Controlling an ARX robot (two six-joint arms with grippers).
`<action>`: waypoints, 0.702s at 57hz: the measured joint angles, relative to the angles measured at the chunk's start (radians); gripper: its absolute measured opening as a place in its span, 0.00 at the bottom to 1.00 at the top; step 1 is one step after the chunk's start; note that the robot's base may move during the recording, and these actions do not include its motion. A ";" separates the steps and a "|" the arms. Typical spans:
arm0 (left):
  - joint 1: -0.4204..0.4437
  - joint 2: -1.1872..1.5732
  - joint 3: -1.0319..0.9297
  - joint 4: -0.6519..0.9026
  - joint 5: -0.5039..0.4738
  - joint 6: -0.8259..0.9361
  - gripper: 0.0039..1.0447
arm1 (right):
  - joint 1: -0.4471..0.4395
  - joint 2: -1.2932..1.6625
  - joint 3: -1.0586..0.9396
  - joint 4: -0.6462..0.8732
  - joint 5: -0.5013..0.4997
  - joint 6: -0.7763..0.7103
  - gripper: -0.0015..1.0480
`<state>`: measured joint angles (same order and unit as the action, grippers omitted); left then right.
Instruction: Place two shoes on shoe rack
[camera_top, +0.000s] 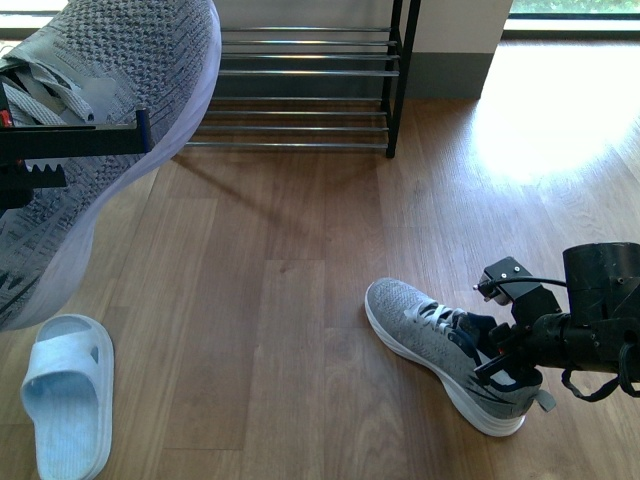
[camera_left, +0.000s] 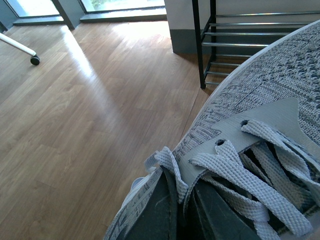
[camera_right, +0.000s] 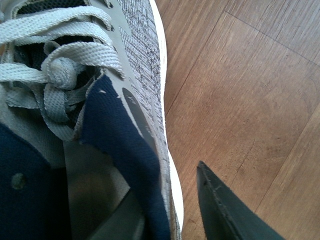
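Closest to camera: left end effector (camera_top: 95, 152) clamped on laced side of raised sneaker (camera_top: 120, 60), held off floor (camera_top: 280, 300). Light-blue slide sandal (camera_top: 68, 395) on floor, near left. Near right: second sneaker (camera_top: 430, 345) on floor; right end effector (camera_top: 500, 358) apart, straddling collar wall, one finger inside. Far: shoe rack (camera_top: 300, 72), bars bare.

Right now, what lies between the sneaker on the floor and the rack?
Only bare wood floor, as the front view shows; nothing stands between that sneaker and the rack.
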<state>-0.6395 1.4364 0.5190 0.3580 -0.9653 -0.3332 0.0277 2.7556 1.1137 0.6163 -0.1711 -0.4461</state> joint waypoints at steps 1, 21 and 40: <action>0.000 0.000 0.000 0.000 0.000 0.000 0.01 | 0.001 -0.002 -0.004 0.005 -0.001 0.002 0.06; 0.000 0.000 0.000 0.000 0.000 0.000 0.01 | 0.002 -0.171 -0.132 0.026 0.014 -0.014 0.01; 0.000 0.000 0.000 0.000 0.000 0.000 0.01 | -0.031 -0.888 -0.488 -0.011 -0.151 -0.158 0.01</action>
<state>-0.6395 1.4364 0.5190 0.3580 -0.9653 -0.3332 -0.0029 1.8679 0.6254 0.6056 -0.3222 -0.6044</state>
